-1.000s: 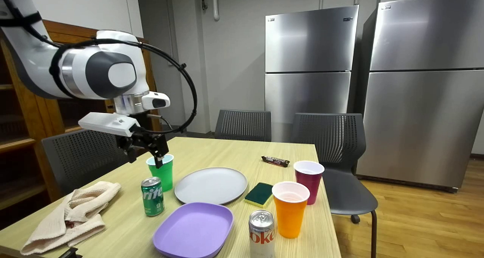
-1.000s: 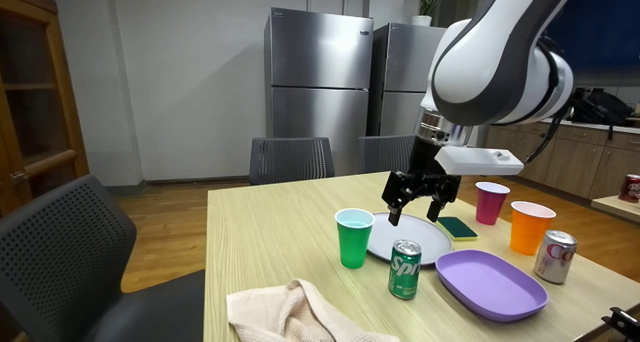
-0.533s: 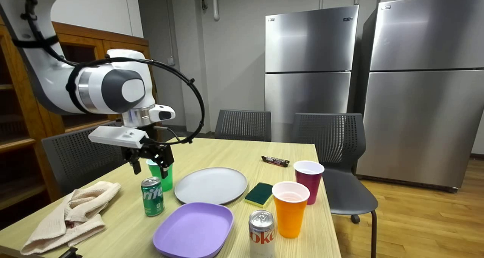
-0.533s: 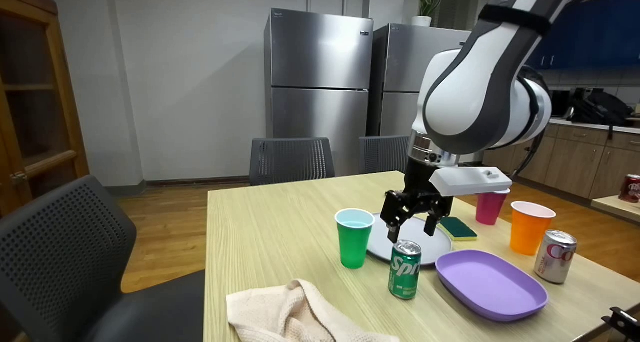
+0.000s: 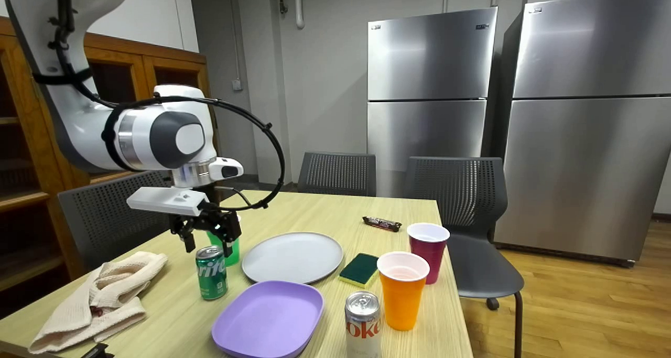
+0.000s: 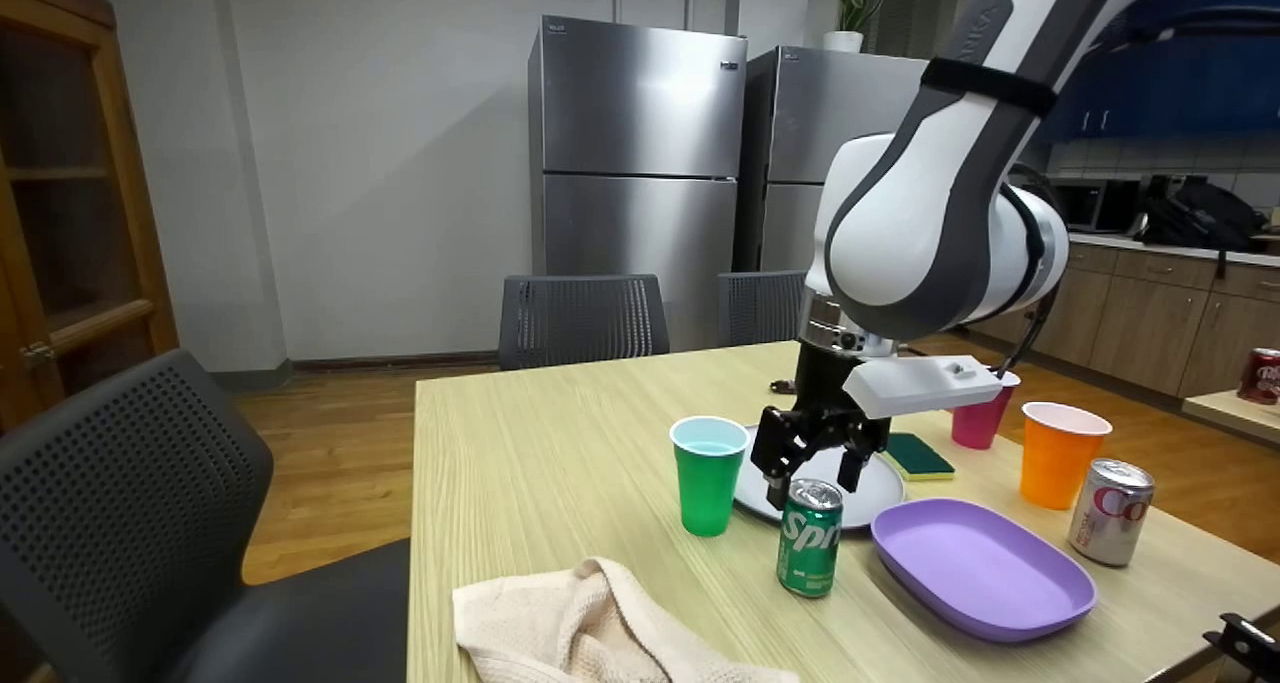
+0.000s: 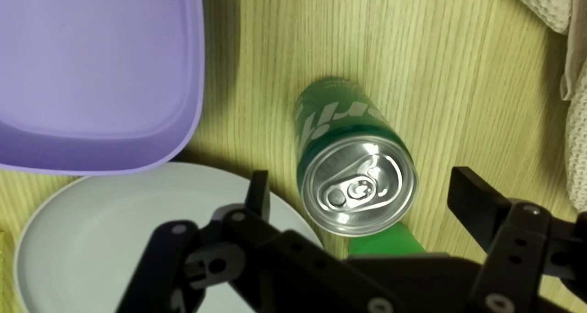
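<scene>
At the left of the table the cloth lies crumpled, too limp to keep a shape. To its right the gripper points down, its jaws spread wide and holding nothing. The can stands upright on the table below; in the wrist view its lid shows between the jaws with a gap on both sides, so the spread is evidently wider than the can. Just beyond, on the far side, the green cup is partly hidden. Farther right come the tray, near, its hollow facing up, probably to keep things in, and the plate, flat on the far side of it. The sponge rests dark side up, with the Coke upright nearer and the bar far off. The orange cup and the farther purple cup stand mouth up near the right edge, presumably so they can hold drink.
</scene>
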Action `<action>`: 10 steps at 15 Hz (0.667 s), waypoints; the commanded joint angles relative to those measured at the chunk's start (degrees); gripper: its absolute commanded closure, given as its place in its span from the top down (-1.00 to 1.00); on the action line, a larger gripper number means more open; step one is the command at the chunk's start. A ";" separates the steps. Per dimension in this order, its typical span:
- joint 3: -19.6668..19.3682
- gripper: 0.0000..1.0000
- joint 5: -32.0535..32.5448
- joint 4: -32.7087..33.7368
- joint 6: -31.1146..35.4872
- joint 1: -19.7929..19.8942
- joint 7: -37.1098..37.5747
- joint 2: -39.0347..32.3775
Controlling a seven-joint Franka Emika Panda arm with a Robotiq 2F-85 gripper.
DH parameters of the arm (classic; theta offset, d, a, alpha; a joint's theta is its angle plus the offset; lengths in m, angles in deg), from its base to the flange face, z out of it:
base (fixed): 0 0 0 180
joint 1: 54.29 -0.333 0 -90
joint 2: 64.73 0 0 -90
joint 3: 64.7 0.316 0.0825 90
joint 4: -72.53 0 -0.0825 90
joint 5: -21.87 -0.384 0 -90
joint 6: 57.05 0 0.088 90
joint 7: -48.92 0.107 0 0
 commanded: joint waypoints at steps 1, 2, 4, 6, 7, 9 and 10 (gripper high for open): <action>-1.66 1.00 2.22 1.60 0.65 -1.94 2.41 -1.96; -1.85 1.00 2.31 1.67 0.69 -2.20 2.40 -2.18; -1.90 1.00 2.17 1.79 0.64 -2.52 2.23 -2.52; -2.06 1.00 2.20 1.84 0.70 -2.92 2.22 -2.78; -2.15 1.00 2.25 1.85 0.71 -3.10 2.23 -2.85; -2.30 1.00 2.31 1.87 0.72 -3.29 2.22 -2.86; -2.38 1.00 2.33 1.87 0.74 -3.34 2.20 -2.85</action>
